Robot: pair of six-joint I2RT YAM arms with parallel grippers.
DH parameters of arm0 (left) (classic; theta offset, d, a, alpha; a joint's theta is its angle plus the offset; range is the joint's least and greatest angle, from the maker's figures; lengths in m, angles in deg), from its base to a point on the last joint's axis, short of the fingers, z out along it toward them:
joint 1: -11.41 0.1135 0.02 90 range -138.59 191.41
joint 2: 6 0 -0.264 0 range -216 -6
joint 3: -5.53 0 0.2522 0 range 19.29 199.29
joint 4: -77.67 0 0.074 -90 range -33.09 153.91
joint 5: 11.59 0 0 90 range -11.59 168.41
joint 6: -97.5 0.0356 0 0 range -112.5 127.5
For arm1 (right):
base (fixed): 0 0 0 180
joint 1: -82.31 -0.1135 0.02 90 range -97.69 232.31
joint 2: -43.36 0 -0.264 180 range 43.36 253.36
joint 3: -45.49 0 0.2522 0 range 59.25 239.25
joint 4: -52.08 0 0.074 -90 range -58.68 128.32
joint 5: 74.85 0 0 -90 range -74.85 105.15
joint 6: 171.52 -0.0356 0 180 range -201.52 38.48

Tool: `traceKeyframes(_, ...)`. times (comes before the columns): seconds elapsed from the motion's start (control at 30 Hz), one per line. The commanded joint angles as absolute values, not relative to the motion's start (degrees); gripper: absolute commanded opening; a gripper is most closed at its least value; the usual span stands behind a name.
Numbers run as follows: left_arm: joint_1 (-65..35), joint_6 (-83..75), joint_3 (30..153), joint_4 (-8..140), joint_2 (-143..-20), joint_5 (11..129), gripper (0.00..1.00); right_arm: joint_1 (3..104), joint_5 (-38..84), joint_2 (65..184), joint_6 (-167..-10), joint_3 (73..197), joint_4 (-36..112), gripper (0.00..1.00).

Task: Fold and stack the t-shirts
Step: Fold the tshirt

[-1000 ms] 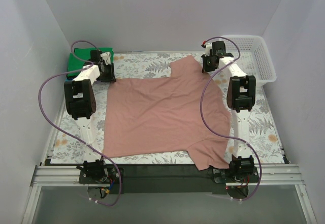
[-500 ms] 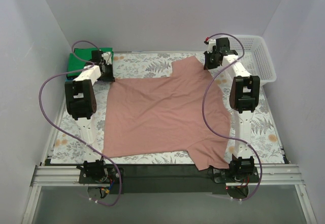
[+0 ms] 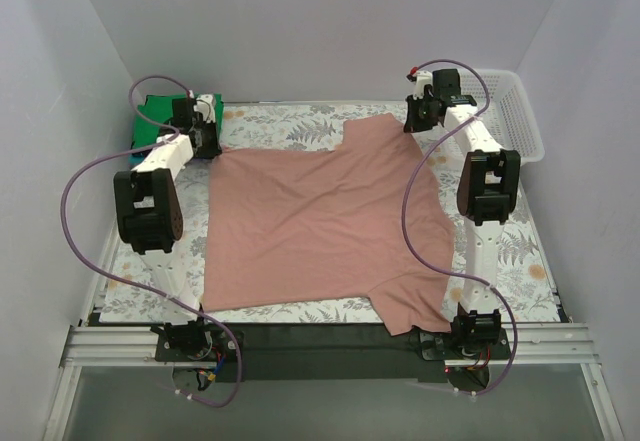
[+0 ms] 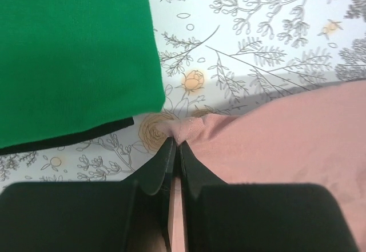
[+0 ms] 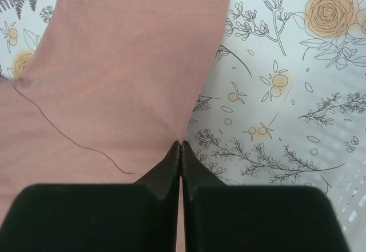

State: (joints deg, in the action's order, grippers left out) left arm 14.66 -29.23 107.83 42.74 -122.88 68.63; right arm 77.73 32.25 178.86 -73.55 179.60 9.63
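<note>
Left claw (image 4: 176, 144) pinched shut on a far corner of the pink shirt (image 3: 320, 221); right claw (image 5: 181, 146) clamped on the shirt's edge by the far sleeve. Shirt lies spread over the flowered cloth (image 3: 290, 126) between the arms. Folded green shirt (image 4: 74, 46) sits just beside the left claw, at the far left corner.
</note>
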Motion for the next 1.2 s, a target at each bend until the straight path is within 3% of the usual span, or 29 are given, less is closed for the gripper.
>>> traceKeyframes(0.0,14.75,-27.31,105.78,46.6,-117.79,69.53,0.0,78.7,33.78,174.41,-72.37,178.96,9.93,0.01)
traceKeyframes(0.5,14.84,-25.55,113.33,40.45,-129.12,68.82,0.0,78.61,34.48,177.74,-72.82,180.8,9.93,0.01)
traceKeyframes(0.53,14.84,-25.37,113.77,40.1,-129.48,68.74,0.04,78.7,34.48,177.83,-72.9,180.8,9.93,0.01)
traceKeyframes(0.57,14.84,-25.11,114.21,39.74,-129.57,68.74,0.2,78.7,34.48,177.92,-72.9,180.89,9.93,0.01)
traceKeyframes(0.6,14.84,-25.11,114.39,39.83,-129.31,68.74,0.27,78.62,34.48,178.1,-72.82,180.89,9.93,0.01)
traceKeyframes(0.73,14.84,-25.63,116.15,39.65,-128.52,67.78,0.41,78.7,34.83,178.54,-72.9,180.89,10.01,0.01)
traceKeyframes(1.17,14.49,-25.28,121.42,37.63,-131.94,65.67,0.38,78.7,35.27,178.98,-73.17,180.89,10.01,0.01)
